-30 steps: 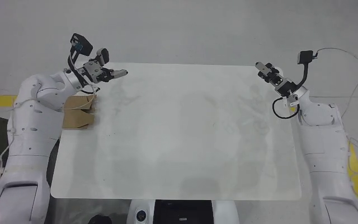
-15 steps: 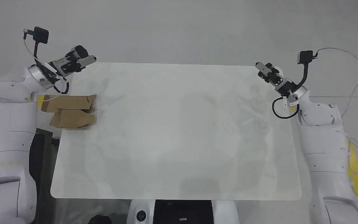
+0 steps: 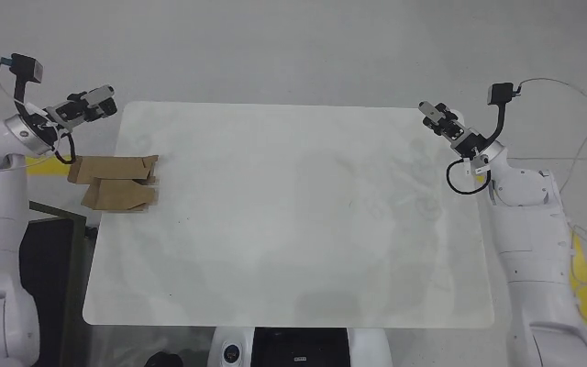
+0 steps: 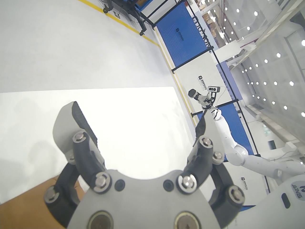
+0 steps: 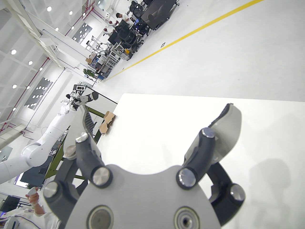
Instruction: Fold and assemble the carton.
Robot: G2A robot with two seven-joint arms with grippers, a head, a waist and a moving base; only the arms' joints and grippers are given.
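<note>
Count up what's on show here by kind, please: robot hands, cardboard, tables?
Grippers: 2 (left gripper, right gripper, both open)
Brown cardboard pieces: 2, overlapping at the table's edge
White table: 1
Total: 5

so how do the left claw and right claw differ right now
The left claw hangs just off the table's far left corner; the right claw is over its far right edge. The left claw is near the flat carton; the right claw is across the table from it. Both are open and empty.
</note>
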